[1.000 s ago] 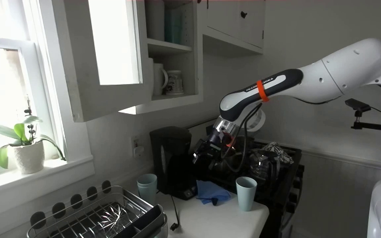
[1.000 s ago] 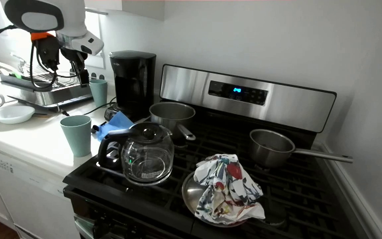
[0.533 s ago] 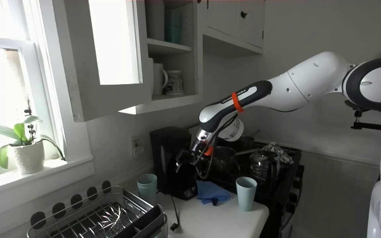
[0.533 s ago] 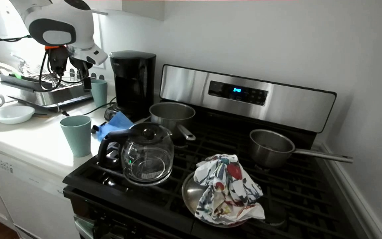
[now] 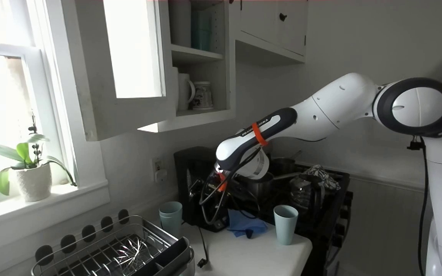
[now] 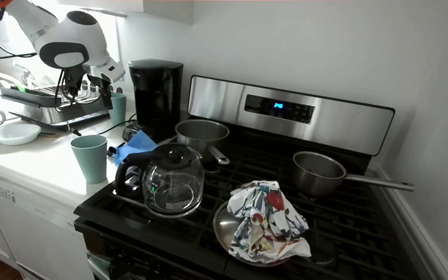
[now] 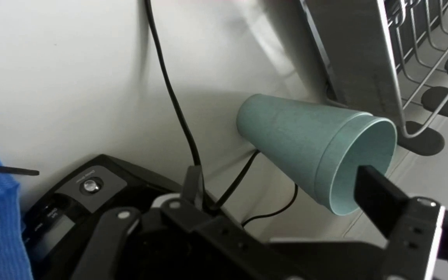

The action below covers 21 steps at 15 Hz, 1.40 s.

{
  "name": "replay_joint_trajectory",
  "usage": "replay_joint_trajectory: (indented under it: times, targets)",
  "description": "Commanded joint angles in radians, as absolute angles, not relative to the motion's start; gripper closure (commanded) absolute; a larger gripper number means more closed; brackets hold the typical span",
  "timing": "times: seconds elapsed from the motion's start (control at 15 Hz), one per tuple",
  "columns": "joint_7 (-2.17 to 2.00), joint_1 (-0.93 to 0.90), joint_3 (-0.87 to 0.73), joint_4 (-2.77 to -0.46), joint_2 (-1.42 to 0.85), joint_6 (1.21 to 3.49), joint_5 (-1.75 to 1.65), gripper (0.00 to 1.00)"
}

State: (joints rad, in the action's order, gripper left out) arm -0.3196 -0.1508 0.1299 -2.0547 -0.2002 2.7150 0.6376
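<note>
My gripper (image 7: pixel 280 186) is open, its fingers wide apart with nothing held between them. Nearest to it is a stack of two nested teal cups (image 7: pixel 298 136), standing on the counter. In the wrist view one finger (image 7: pixel 379 202) overlaps the top cup's mouth; no contact can be made out. The opposite finger (image 7: pixel 192 186) shows in front of the black coffee maker (image 7: pixel 103 171) and its cord. In an exterior view the gripper (image 6: pixel 90 102) hangs beside the stacked cups (image 6: pixel 119 109), partly covering them. A single teal cup (image 5: pixel 285 226) stands near the counter's edge.
A metal dish rack (image 7: pixel 348 50) stands close to the stacked cups. A blue cloth (image 6: pixel 134 147) lies by the coffee maker. On the stove are a glass carafe (image 6: pixel 173 186), two pots and a patterned cloth (image 6: pixel 266 221) on a pan. An open cabinet door (image 5: pixel 129 115) hangs above.
The arm has swung toward the window side and lowered, bringing the gripper down beside the coffee maker and the stacked cups. The gripper has stayed open. The cups and other objects have not moved.
</note>
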Motion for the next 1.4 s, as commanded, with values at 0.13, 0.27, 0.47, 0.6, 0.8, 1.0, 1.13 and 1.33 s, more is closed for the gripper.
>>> replay_joint_trajectory:
  times: [0.13,0.27,0.47,0.6,0.8,1.0,1.13,1.33]
  targets:
    - [-0.315,-0.144,0.15,-2.021,-0.218,2.711,0.63,0.0]
    - [-0.313,-0.142,0.15,-2.015,-0.218,2.706,0.631,0.0]
    - [-0.312,-0.141,0.15,-2.012,-0.219,2.704,0.631,0.0]
    - [-0.3,-0.135,0.155,-2.003,-0.228,2.706,0.65,0.0]
    - [-0.304,-0.132,0.157,-1.986,-0.244,2.694,0.658,0.0]
    - [-0.348,-0.141,0.151,-1.961,-0.27,2.69,0.642,0.0]
    - [-0.377,-0.148,0.147,-1.941,-0.291,2.689,0.629,0.0]
    - [-0.452,-0.167,0.13,-1.911,-0.322,2.701,0.589,0.0]
